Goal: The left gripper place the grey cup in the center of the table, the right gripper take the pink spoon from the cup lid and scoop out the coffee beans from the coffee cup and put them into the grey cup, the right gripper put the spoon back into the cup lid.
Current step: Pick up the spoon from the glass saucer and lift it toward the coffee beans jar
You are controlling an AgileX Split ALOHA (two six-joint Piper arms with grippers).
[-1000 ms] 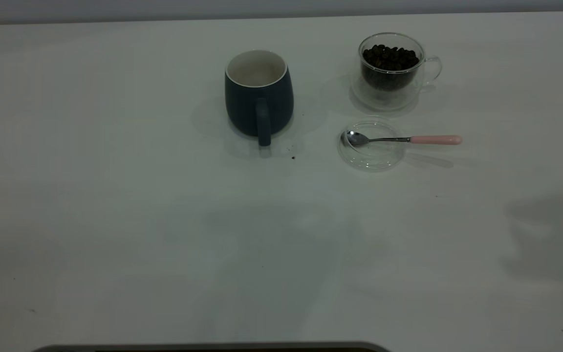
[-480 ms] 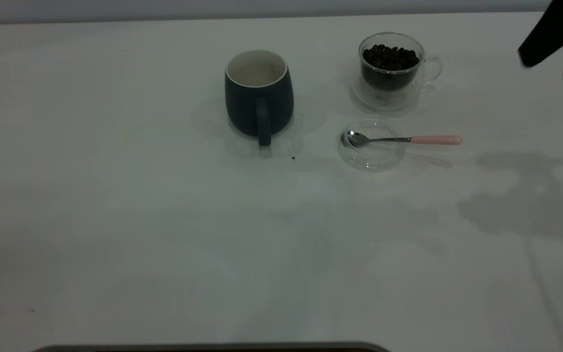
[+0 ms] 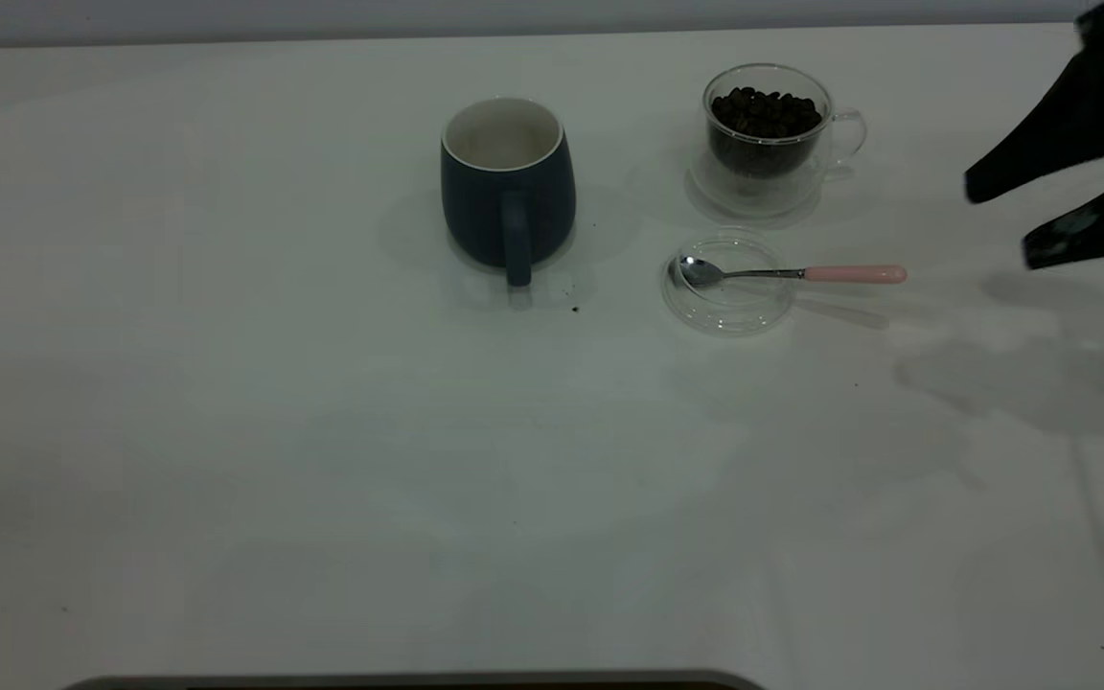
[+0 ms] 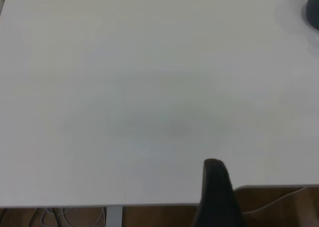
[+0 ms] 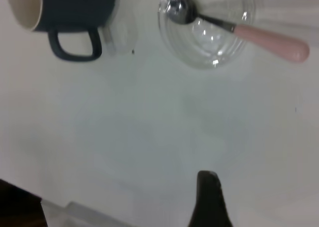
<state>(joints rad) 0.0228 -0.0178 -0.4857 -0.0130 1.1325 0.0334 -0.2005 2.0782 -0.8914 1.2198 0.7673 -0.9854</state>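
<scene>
The right claw [image 3: 998, 228], black and pointed, hangs above the far right side of the plain white worktop [image 3: 322, 431] with its two prongs spread apart and nothing between them. It touches no object.

The small teaspoon with a metal bowl and pale pink handle end [image 3: 792, 273] lies to the inboard side of that claw, near but clearly apart from it, with the pink end nearest the prongs. The spoon's bowl rests inside the small round transparent glass lid [image 3: 729, 311], and its handle overhangs the lid's rim toward the claw. The right wrist view confirms this: spoon [image 5: 234, 30] across the lid [image 5: 209, 55], one prong tip visible at the frame edge.

The clear double-walled glass cup [image 3: 770, 182] stands upright just beyond the lid, farther from the claw than the pink handle. It holds a heap of dark roasted coffee beans [image 3: 765, 113]. Its small clear handle points toward the claw's side.

The rounded dark blue-grey ceramic mug [image 3: 508, 192], white inside, stands upright well apart from the right claw, beyond the lid and the glass cup. The mug [image 5: 70, 10] also shows in the right wrist view.

Left claw: one dark prong [image 4: 217, 194] shows in the left wrist view, over bare worktop; whether it is open or closed cannot be determined.
</scene>
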